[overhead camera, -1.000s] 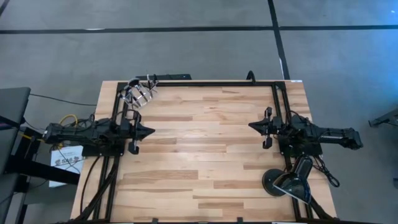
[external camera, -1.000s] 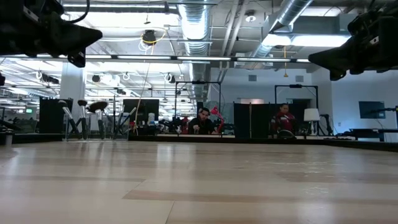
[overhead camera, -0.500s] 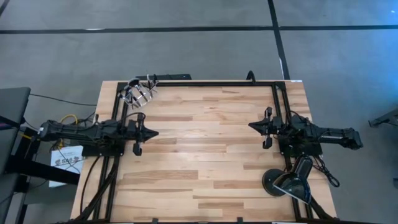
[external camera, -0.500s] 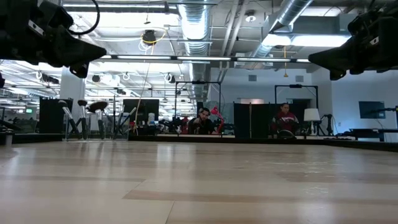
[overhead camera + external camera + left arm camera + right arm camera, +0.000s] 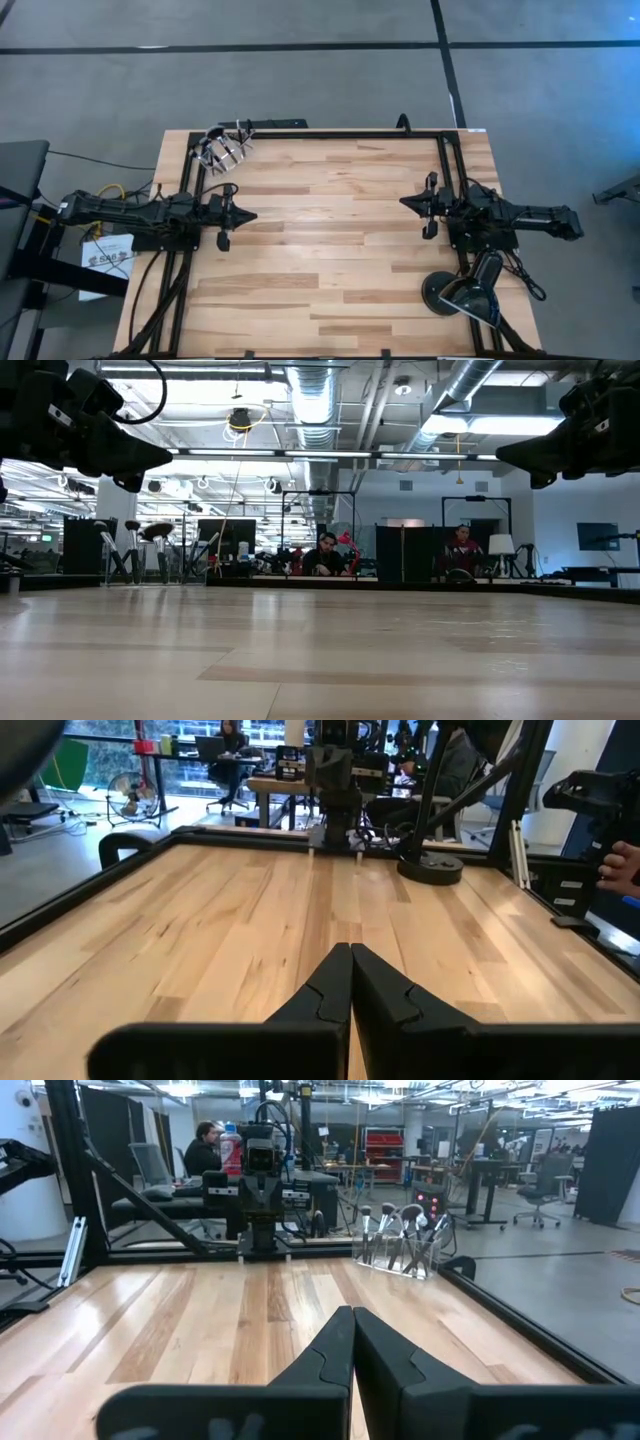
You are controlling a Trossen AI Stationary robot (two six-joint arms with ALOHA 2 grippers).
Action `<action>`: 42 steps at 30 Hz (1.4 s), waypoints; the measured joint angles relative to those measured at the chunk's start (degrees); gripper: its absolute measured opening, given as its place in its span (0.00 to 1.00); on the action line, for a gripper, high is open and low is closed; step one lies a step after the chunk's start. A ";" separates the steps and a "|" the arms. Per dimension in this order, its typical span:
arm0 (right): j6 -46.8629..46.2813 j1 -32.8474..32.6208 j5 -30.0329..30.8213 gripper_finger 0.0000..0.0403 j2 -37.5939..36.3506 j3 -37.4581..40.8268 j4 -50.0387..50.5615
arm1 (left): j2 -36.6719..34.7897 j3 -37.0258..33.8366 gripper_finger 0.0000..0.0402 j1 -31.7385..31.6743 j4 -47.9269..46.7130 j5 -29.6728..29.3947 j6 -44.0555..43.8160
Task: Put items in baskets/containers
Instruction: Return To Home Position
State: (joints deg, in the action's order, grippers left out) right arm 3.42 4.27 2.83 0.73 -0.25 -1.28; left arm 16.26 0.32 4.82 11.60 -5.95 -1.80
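My left pincer (image 5: pixel 248 214): fingers pressed together, empty, above the table's (image 5: pixel 330 250) left side. My right pincer (image 5: pixel 405 202): likewise closed, empty, above the right side. Clear cup (image 5: pixel 222 152): upright at the far left corner, well apart from both. Makeup brushes (image 5: pixel 410 1215): standing inside it, bristles up.

Brushes (image 5: pixel 410 1214) bunched in the clear cup (image 5: pixel 372 1256) — seemingly overlapping, too small to count.
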 joint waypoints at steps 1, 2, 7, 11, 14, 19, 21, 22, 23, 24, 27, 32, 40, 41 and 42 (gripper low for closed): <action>0.00 0.00 0.00 0.00 0.00 -0.01 0.00 | -0.01 0.00 0.01 0.00 -0.01 -0.01 0.00; 0.00 0.00 0.00 0.00 0.00 0.00 0.00 | -0.01 0.00 0.01 0.00 0.05 0.01 0.00; 0.00 0.00 0.00 0.00 0.00 0.00 0.00 | -0.01 0.00 0.01 0.00 0.03 0.01 0.00; 0.00 0.00 0.00 0.00 0.00 -0.01 0.00 | -0.01 0.00 0.01 0.00 0.03 0.01 0.00; 0.00 0.00 0.00 0.00 0.00 0.00 0.00 | -0.01 0.00 0.01 0.00 0.03 0.01 0.00; 0.00 0.00 0.00 0.00 0.00 0.00 0.00 | -0.01 0.00 0.01 0.00 0.03 0.01 0.00; 0.00 0.00 0.00 0.00 0.00 0.00 0.00 | -0.01 0.00 0.01 0.00 0.03 0.00 0.00; -0.02 0.00 0.00 0.00 0.00 0.00 0.00 | -0.01 0.00 0.01 0.01 0.03 0.01 0.00; 0.00 0.00 0.00 0.00 0.00 0.00 0.00 | -0.01 0.00 0.01 0.00 0.03 0.00 0.00; 0.00 0.00 0.00 0.00 0.00 0.00 0.00 | -0.01 0.00 0.01 0.01 0.03 0.01 0.00; -0.01 0.00 0.00 0.00 0.00 -0.01 0.00 | -0.41 0.00 0.01 0.02 0.03 0.01 0.00; -0.01 0.00 0.00 0.00 0.00 -0.01 0.00 | -4.23 0.00 0.01 0.01 0.03 0.01 0.00; -0.02 0.00 0.00 0.00 0.00 0.00 0.00 | -14.38 0.02 0.01 0.02 0.12 -0.01 0.00; -0.02 0.00 0.00 0.00 0.00 0.00 0.00 | -15.72 0.02 0.01 0.02 0.12 0.01 0.00; -0.02 -0.02 0.00 0.00 0.00 0.00 0.00 | -16.17 0.05 0.01 0.02 0.46 -0.01 0.00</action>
State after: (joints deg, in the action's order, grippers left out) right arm 3.41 4.26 2.83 0.73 -0.25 -1.28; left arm 0.09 0.36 4.84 12.06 -5.95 -1.80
